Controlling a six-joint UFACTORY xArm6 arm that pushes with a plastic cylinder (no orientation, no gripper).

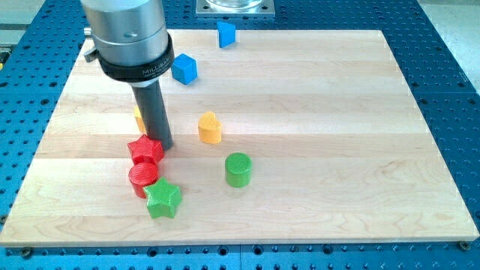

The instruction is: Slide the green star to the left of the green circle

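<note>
Green star [163,199]: lies toward view's bottom from my tip [163,145], red blocks [144,163] between; already left of green circle [238,169]. No fingers: bare rod.

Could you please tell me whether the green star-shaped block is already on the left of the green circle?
Yes: the green star-shaped block lies toward the view's left of the green cylindrical block, slightly lower, apart from it.

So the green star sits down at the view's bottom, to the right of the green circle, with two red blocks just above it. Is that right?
Not quite. The camera view shows the green star to the left of the green circle, not the right. The rest holds: it sits near the view's bottom, with the red circle and red star just above it.
</note>
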